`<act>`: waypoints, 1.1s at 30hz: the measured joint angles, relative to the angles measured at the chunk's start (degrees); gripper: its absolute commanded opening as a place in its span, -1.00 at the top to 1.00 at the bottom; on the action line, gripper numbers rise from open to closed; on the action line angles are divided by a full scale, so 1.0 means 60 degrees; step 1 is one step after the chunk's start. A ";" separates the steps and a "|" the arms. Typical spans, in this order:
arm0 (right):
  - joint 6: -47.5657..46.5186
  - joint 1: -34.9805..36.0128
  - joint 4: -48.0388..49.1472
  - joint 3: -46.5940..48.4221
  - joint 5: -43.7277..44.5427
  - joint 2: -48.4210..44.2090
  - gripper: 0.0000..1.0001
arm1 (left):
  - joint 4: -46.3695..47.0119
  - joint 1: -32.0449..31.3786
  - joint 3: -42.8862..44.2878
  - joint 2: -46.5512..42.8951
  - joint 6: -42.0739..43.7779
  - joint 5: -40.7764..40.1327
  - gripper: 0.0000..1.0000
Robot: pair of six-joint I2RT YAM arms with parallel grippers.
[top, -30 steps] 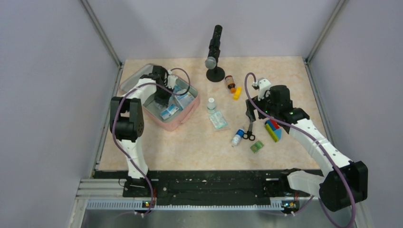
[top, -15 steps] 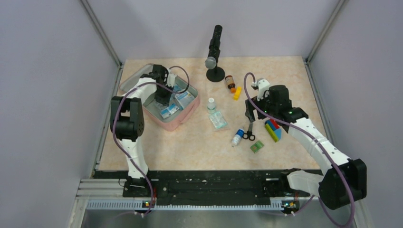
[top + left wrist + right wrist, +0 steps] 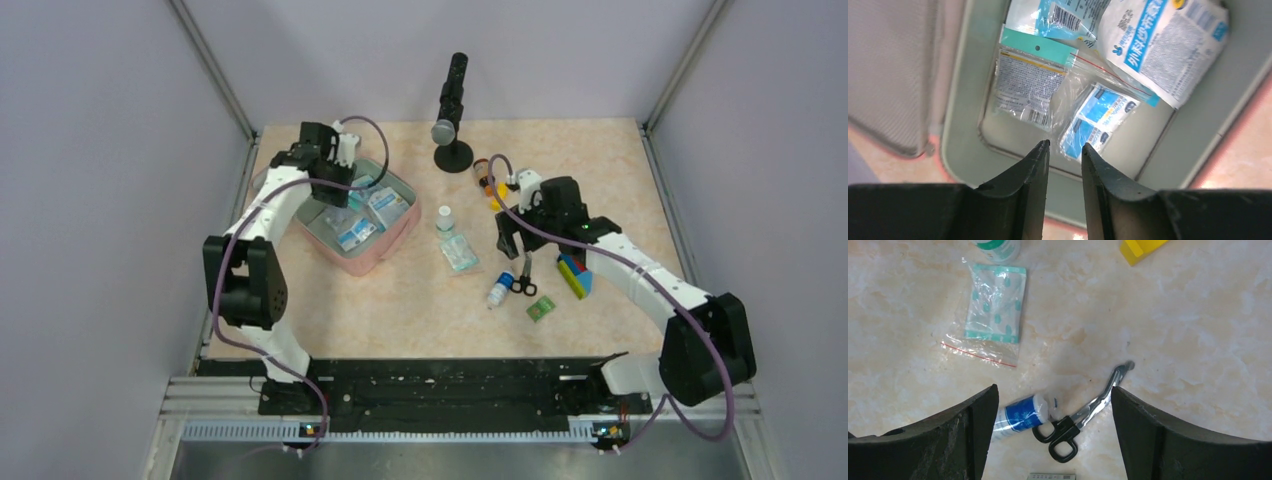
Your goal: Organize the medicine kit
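Observation:
The medicine kit (image 3: 388,246) lies open at the table's left, pink outside with a grey lining (image 3: 963,150). Inside it rest a green-topped packet (image 3: 1028,82), a clear bag of blue wipes (image 3: 1098,120) and a large blue-and-white pouch (image 3: 1158,45). My left gripper (image 3: 1064,145) hangs above the kit's tray (image 3: 335,188), jaws a little apart with nothing between them. My right gripper (image 3: 1054,388) stands wide open over black-handled scissors (image 3: 1088,412) and a blue-labelled bottle (image 3: 1020,415), well above both (image 3: 512,238).
On the table lie a teal sachet bag (image 3: 460,252), a small white bottle (image 3: 445,220), a brown bottle (image 3: 484,175), a yellow piece (image 3: 498,195), a multicoloured brick block (image 3: 573,272) and a small green packet (image 3: 541,308). A black stand (image 3: 453,110) rises at the back.
The left gripper rose out of the kit toward its far left side and its jaws parted, leaving the packets inside. The right gripper shifted left over the scissors and bottle, still open.

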 measured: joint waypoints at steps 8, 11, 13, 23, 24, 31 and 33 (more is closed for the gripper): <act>0.0066 0.0656 0.0841 0.0124 -0.0044 0.1024 -0.49 | 0.0976 0.0153 -0.1523 -0.3319 -0.0645 0.1257 -0.33; 0.0117 0.1024 0.1293 0.0135 -0.0022 0.1501 -0.46 | 0.2605 0.0200 -0.3180 -0.5337 -0.1453 0.2091 -0.76; 0.0157 0.1377 0.1504 0.0200 -0.0015 0.1883 -0.42 | 0.3574 0.0193 -0.4091 -0.6360 -0.2408 0.2310 -0.96; 0.0834 0.2025 0.2390 0.0933 0.0801 0.3326 -0.29 | 0.5082 0.0528 -0.5770 -0.6466 -0.5402 0.2714 -0.81; 0.0860 0.2051 0.2448 0.1024 0.0834 0.3468 -0.29 | 0.5104 0.0561 -0.5792 -0.6466 -0.5512 0.2750 -0.79; 0.0896 0.2444 0.2623 0.1173 0.0998 0.3963 -0.29 | 0.5446 0.0882 -0.5927 -0.6550 -0.6073 0.2776 -0.72; 0.0820 0.2546 0.2641 0.1173 0.1005 0.4054 -0.29 | 0.5450 0.0951 -0.5927 -0.6553 -0.6156 0.2754 -0.72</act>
